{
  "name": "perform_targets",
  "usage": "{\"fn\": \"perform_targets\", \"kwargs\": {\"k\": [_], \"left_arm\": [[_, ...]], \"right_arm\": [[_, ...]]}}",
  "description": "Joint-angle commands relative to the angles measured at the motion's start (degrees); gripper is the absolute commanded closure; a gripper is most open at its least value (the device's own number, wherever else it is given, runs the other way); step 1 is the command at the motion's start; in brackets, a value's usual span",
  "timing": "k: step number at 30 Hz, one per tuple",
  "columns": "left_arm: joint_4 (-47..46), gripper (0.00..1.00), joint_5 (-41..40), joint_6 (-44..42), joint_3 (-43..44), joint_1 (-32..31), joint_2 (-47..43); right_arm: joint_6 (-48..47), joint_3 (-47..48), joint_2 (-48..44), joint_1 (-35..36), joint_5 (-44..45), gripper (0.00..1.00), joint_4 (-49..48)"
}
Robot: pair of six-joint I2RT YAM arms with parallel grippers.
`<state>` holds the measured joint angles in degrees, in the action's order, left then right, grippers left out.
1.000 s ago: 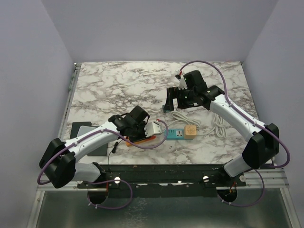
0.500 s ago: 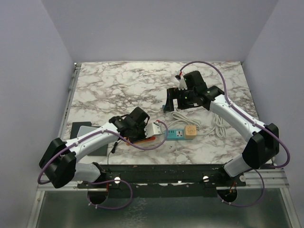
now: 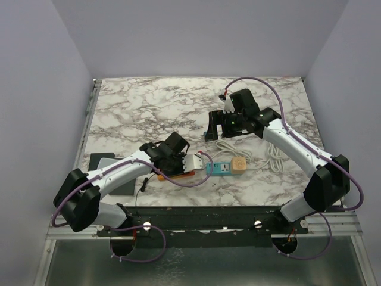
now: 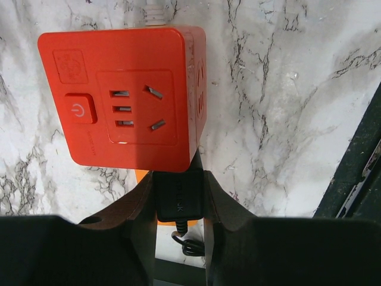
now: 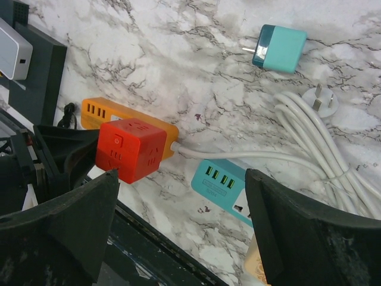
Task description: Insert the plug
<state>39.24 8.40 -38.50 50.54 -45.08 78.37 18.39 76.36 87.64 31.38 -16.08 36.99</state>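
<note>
My left gripper [image 4: 178, 182] is shut on a black plug [image 4: 177, 198], holding it against the near edge of a red cube socket [image 4: 125, 98] whose face with slots and a power button faces the camera. In the right wrist view the red cube socket [image 5: 131, 149] sits on an orange power strip [image 5: 98, 113]. In the top view my left gripper [image 3: 177, 156] covers the cube. My right gripper [image 3: 215, 128] is wide open and empty, hovering above the table behind the strips.
A teal power strip [image 3: 219, 168] with a beige cube [image 3: 239, 165] lies right of the left gripper. A coiled white cable [image 3: 275, 156] with its plug [image 5: 320, 100] and a teal adapter [image 5: 278, 47] lie nearby. A grey device [image 5: 15, 50] sits on a black pad [image 3: 122, 186].
My left gripper has shifted slightly right with the black plug still in it. The right gripper has barely moved and stays open.
</note>
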Motion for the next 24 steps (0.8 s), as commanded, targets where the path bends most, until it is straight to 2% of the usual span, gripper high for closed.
{"fn": "perform_targets", "kwargs": {"k": [1,8,15,24], "left_arm": [[5.1,1.0,3.5,-5.8,-5.0,1.8,6.0],[7.6,1.0,7.3,-10.6,-4.1,5.1,10.2],[7.6,1.0,8.6,-12.2,-6.5,5.4,10.7],[3.1,1.0,8.8,-11.6,-13.6,8.6,4.8]], "right_arm": [[-0.4,-0.1,-1.3,-0.2,-1.6,0.09,0.3],[-0.7,0.9,-0.9,-0.2,-3.2,0.1,0.7],[-0.9,1.3,-0.4,-0.2,-2.7,0.11,1.3],[-1.0,3.2,0.7,-0.2,-2.1,0.11,2.3]]}}
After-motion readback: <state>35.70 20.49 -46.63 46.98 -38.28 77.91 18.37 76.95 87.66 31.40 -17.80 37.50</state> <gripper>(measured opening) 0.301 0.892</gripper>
